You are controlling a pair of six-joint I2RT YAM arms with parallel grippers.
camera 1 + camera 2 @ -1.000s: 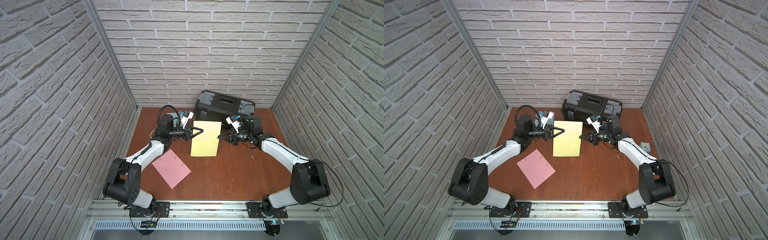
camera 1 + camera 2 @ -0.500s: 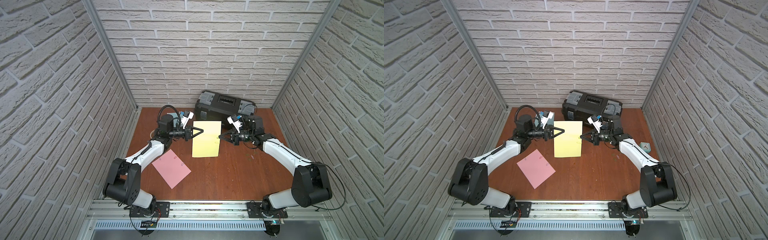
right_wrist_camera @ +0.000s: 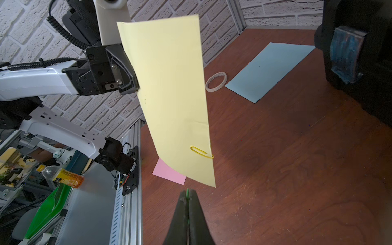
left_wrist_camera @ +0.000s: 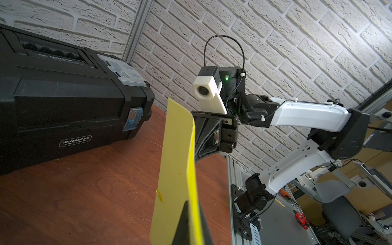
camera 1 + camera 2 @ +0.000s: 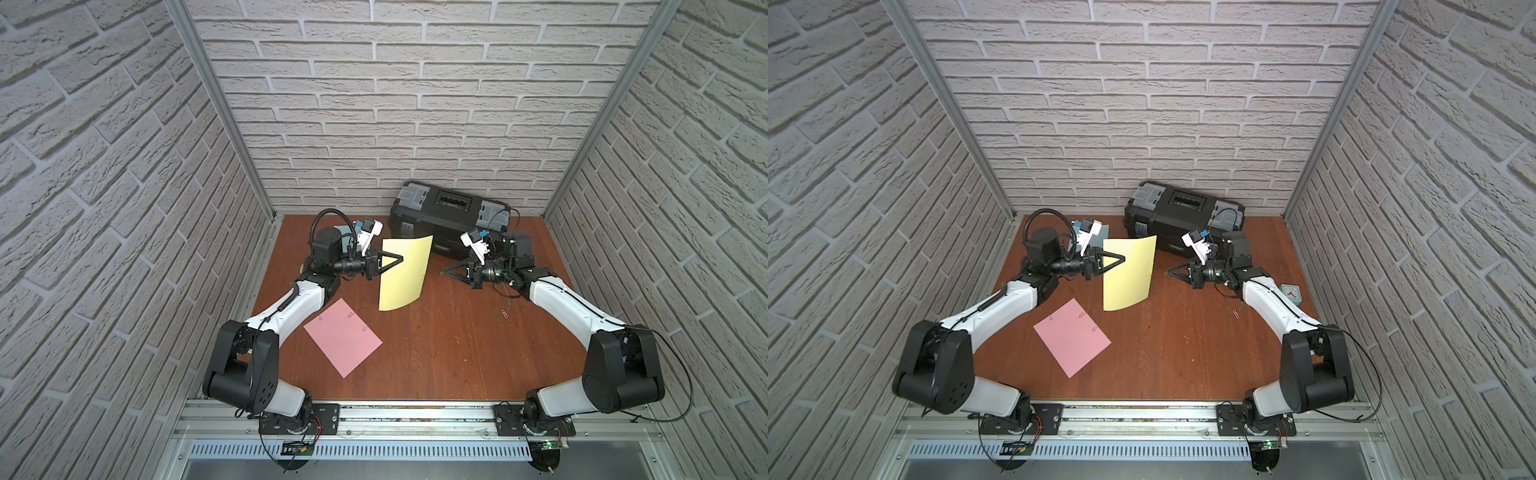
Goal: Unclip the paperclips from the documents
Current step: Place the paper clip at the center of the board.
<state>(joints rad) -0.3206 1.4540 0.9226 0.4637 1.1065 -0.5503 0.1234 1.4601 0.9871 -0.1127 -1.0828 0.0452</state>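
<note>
One yellow paperclip (image 3: 202,152) sits on the edge of the yellow sheet (image 5: 405,272), which the left pincer (image 5: 400,258) grips by its opposite edge, upright over the desk (image 5: 436,365). The right pincer (image 3: 187,192), near the clipped edge but apart from it, is clenched on a green paperclip (image 3: 187,196). The pink sheet (image 5: 343,336) lies flat with three clips (image 5: 351,314); the blue sheet (image 3: 269,70) lies near the toolbox (image 5: 449,216). Loose clips (image 5: 504,312) lie beside the right arm.

Robotics lab cell, brick-pattern panels (image 5: 395,104), aluminium rail (image 5: 415,419), workshop clutter beyond
</note>
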